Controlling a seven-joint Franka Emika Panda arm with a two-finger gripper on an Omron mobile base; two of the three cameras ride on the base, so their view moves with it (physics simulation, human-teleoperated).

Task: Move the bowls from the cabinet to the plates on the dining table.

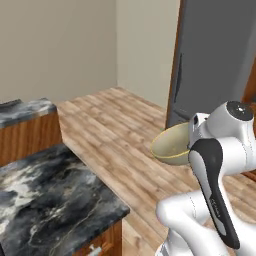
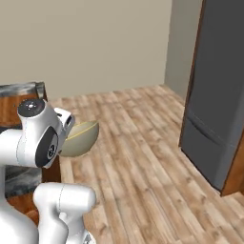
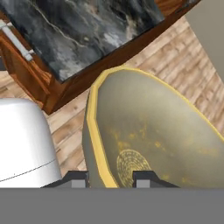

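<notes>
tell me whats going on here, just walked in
The white robot arm is carrying the pale beige-cream bowl, gripper shut on its yellow-edged rim, one finger inside and one outside. The bowl hangs tilted in the air over the wooden floor, beside a marble-topped counter. A tall dark grey fridge stands nearby.

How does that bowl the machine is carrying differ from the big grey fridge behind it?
The bowl is round, pale beige with a yellow rim; the fridge is tall, flat-fronted and dark grey. The bowl is held off the floor, tilted, its rim between the gripper tips; the fridge stands upright on the floor. The fridge looks plain; the bowl has a gold pattern inside.
</notes>
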